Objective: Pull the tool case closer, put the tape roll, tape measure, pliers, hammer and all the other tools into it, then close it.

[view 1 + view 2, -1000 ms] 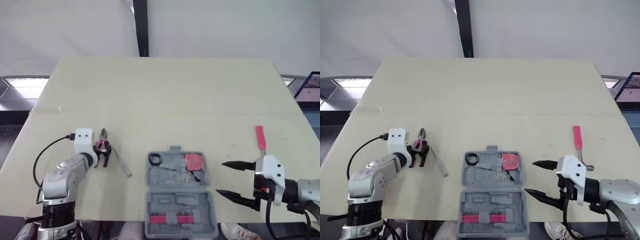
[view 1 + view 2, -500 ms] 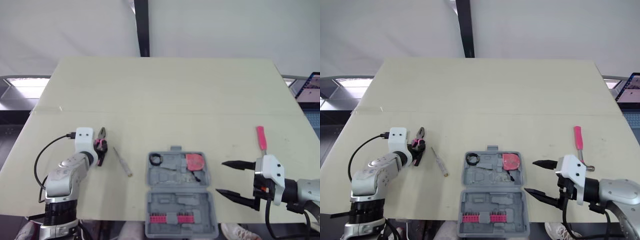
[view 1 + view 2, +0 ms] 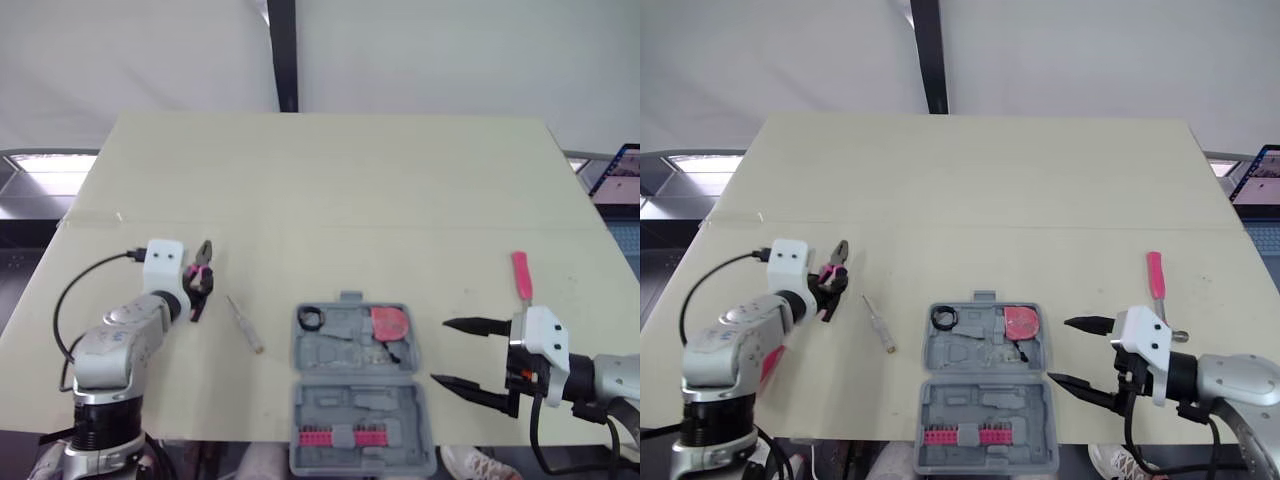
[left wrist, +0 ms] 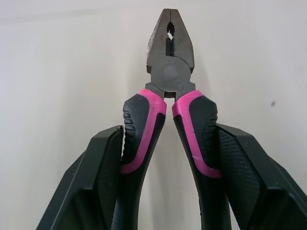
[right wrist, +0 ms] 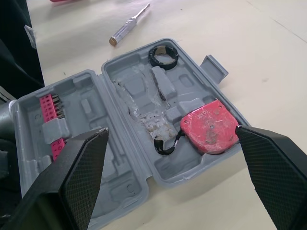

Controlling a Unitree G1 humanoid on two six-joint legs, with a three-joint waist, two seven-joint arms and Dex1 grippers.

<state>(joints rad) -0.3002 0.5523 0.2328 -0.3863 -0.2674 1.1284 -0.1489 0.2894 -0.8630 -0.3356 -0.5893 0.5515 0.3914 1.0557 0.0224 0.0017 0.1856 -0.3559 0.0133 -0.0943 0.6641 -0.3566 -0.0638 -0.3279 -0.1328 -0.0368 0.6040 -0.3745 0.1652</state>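
The pliers [image 4: 170,62] are clamped by their pink-and-black handles in the left gripper [image 4: 169,128], out at the table's left side and well apart from the open tool case [image 3: 352,412] at the near edge. To carry them well, the grip should probably hold both handles firmly, pass above the small screwdriver [image 3: 245,324], and lower the pliers flat into a free recess beside the tape roll [image 3: 311,319] and tape measure [image 3: 389,322]. The right gripper [image 3: 440,351] hangs spread wide just right of the case, best kept clear.
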